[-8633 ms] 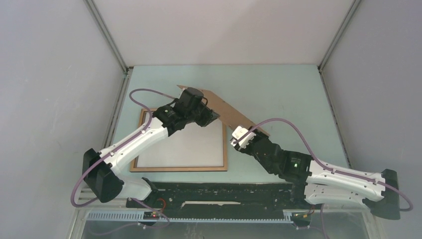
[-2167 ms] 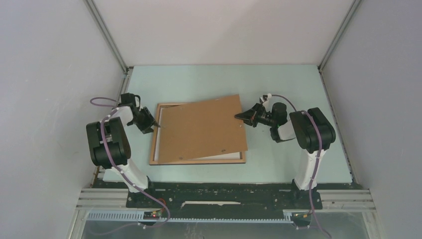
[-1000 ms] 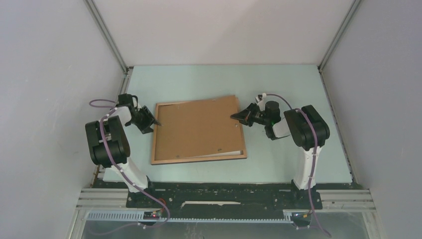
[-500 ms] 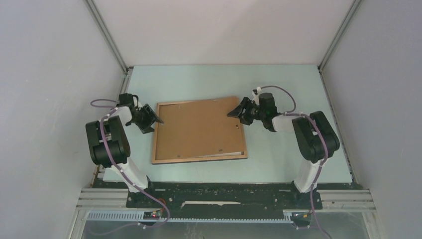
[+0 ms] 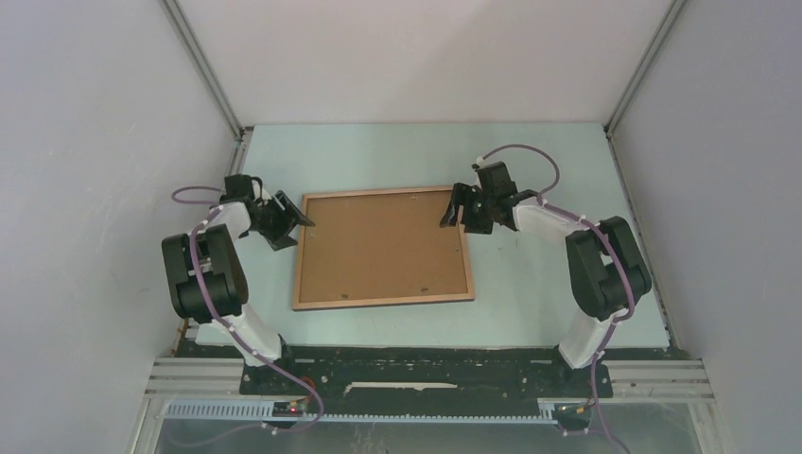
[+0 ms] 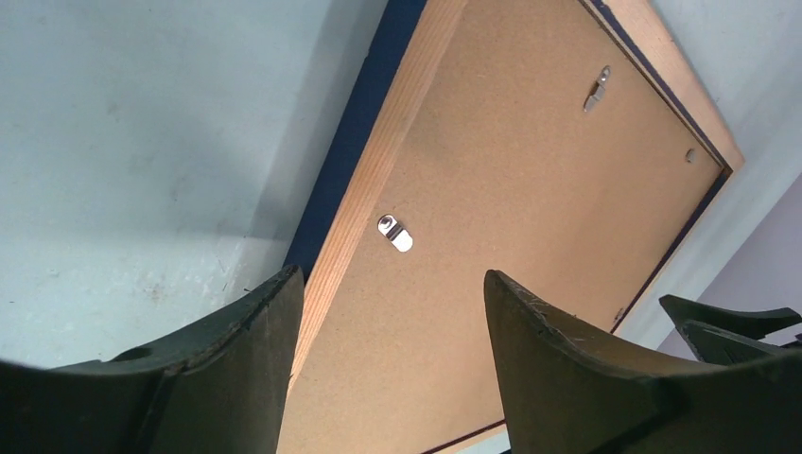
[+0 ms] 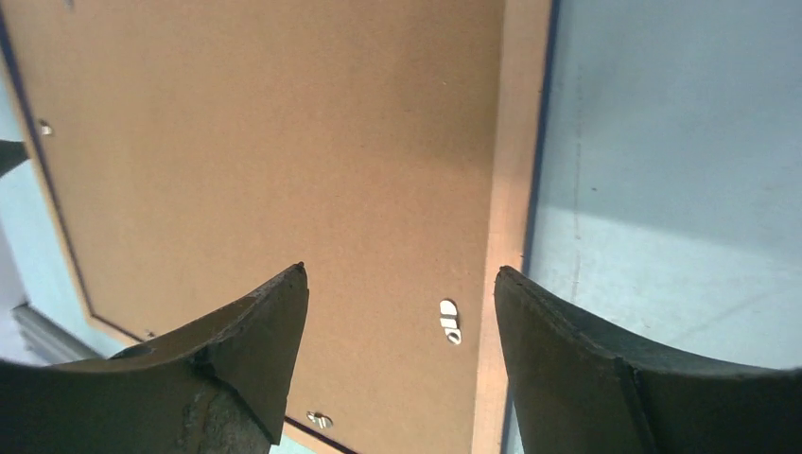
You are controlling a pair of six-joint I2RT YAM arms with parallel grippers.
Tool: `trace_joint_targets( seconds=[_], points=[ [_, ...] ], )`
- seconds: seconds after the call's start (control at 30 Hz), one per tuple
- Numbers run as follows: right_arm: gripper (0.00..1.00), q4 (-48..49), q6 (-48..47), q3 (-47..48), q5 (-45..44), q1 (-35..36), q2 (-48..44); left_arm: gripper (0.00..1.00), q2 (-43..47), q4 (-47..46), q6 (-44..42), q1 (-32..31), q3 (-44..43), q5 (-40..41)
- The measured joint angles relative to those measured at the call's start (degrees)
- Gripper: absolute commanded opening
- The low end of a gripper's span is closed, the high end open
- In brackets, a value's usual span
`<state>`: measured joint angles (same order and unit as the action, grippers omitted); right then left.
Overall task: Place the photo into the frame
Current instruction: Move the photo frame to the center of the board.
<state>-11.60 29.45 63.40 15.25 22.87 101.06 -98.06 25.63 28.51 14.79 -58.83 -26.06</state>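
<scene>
The wood-brown rectangular frame [image 5: 378,302] lies back-up on the pale green desk [image 5: 530,312], plain brown backing board [image 5: 383,246] seated inside, photo hidden, presumably beneath. At its far corners, left gripper [image 5: 301,225] and right gripper [image 5: 450,208] gape empty; seemingly unturned silver clips [image 6: 395,234] could let everything spill if lifted.

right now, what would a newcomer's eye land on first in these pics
First comes the large wood-brown frame, lying flat in the middle of the table and filled edge to edge by a plain brown backing board. Next come the two black grippers flanking it: the left gripper at its far left corner and the right gripper at its far right corner, both open and empty.
</scene>
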Motion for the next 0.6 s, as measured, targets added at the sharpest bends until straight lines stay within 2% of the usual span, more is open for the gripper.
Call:
trace_joint_targets(
  seconds=[0.33, 0.6],
  points=[
    [0.79, -7.34, -3.39, 2.99, -6.05, 0.66, -0.74, 0.74, 1.01, -0.26, 0.13, -0.11, 0.00, -0.09],
    [0.79, -0.07, -2.03, 2.62, -6.78, 6.80, -0.83, 0.74, 0.26, -0.28, 0.07, -0.31, 0.00, 0.11]
  ],
)
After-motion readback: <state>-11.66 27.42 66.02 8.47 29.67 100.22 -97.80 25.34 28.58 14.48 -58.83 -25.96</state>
